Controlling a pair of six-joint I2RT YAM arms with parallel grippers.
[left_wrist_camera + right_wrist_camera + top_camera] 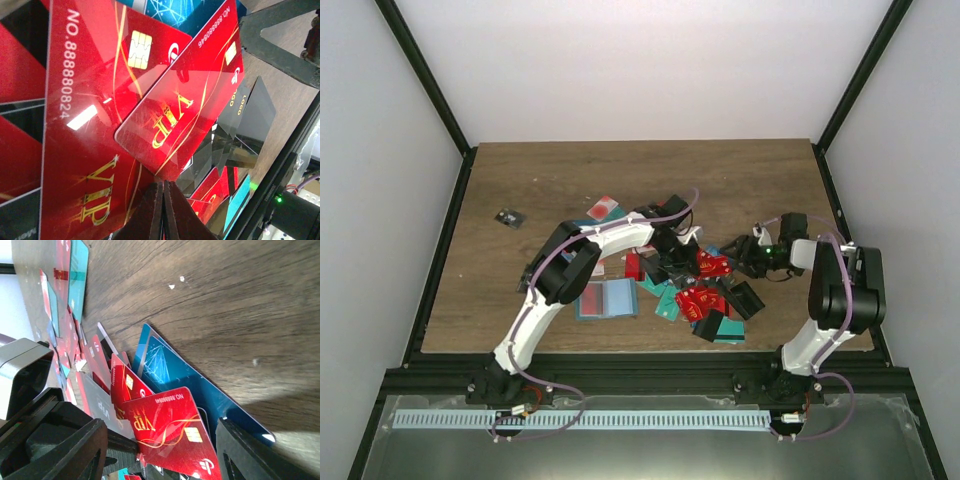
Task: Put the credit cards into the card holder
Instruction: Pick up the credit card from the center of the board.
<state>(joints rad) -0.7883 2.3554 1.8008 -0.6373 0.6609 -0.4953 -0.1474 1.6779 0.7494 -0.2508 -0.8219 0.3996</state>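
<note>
Left arm: rises from its base at 7 o'clock of the table (520,180), folds at the elbow, and its white forearm runs toward 2 o'clock over the heap of credit cards (705,300). The left gripper (163,186) is closed. Its dark fingers are pressed flat together, with their tips at the rounded corner of a tilted red card (185,105); whether that corner is pinched cannot be told. Right arm: stands steeply from its base at 5 o'clock, with the wrist turned toward 9 o'clock and set low at the heap's 3 o'clock edge. The right gripper (159,424) has its jaws set wide apart, its matte black fingers (60,445) straddling a red VIP card (170,432) without clamping it. Cards: thin, glossy rectangles with rounded corners. Most are red with gold script, white numerals and a gold chip; one is blue with a white line pattern (165,365), and several are teal. They lie overlapped and tilted among flat black cards (745,298). Card holder (618,298): a blue bifold lying open and flat at 8 o'clock of the heap, just beside the left forearm. Table: brown wood grain, matte, flecked with white specks. A small black item (508,217) lies well apart at 10 o'clock.
</note>
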